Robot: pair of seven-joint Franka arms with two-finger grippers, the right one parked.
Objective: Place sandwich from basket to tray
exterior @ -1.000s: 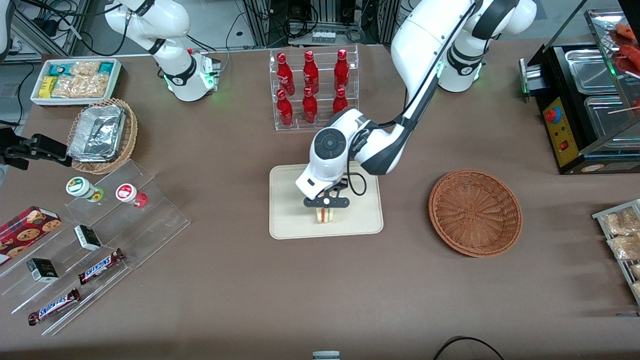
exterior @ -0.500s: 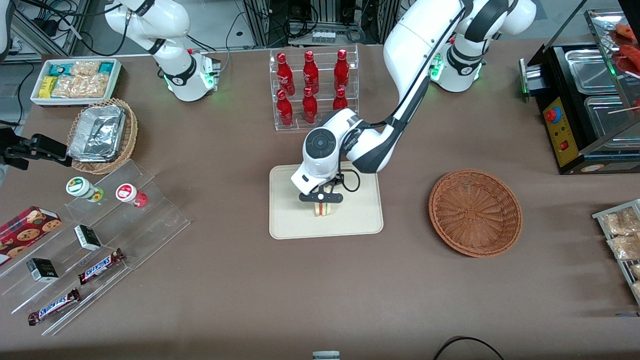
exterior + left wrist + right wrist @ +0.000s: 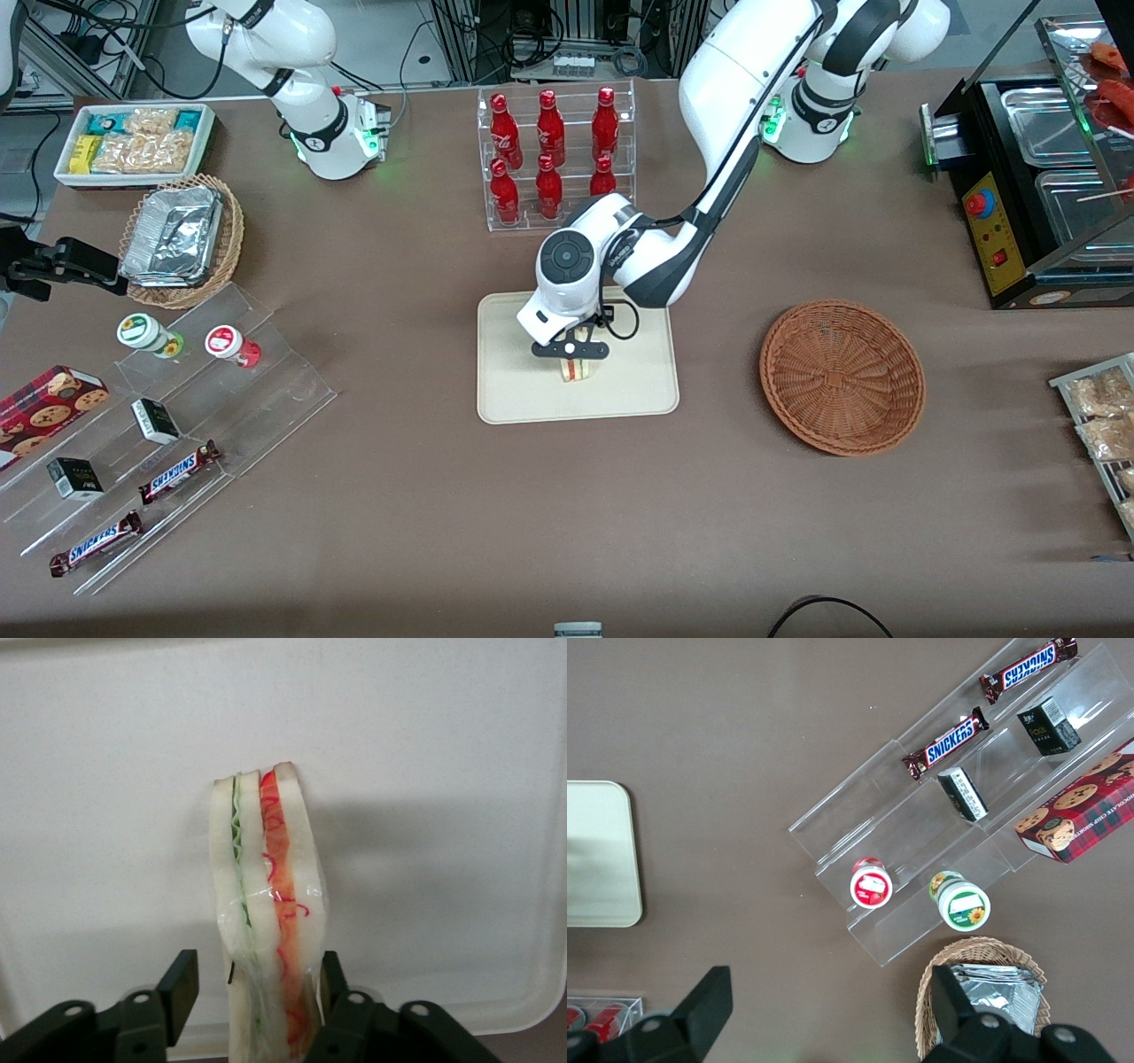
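The sandwich (image 3: 578, 370) stands on its edge on the cream tray (image 3: 514, 390), near the tray's middle. In the left wrist view the sandwich (image 3: 266, 904) shows pale bread with green and red layers under clear wrap, against the tray (image 3: 443, 771). My left gripper (image 3: 571, 350) is right above it, and its jaws are open around the sandwich (image 3: 255, 973). One finger (image 3: 182, 979) stands clear of the bread and the other (image 3: 330, 974) is at the wrap. The reddish-brown basket (image 3: 842, 377) sits empty beside the tray, toward the working arm's end.
A clear rack of red bottles (image 3: 554, 155) stands farther from the front camera than the tray. An acrylic snack shelf (image 3: 177, 416), a tan basket with foil containers (image 3: 182, 239) and a white snack bin (image 3: 133, 142) lie toward the parked arm's end. A black food warmer (image 3: 1045, 177) is toward the working arm's end.
The left gripper moved with the sandwich a little farther from the front camera over the tray and came lower. In the last half second it has hardly moved.
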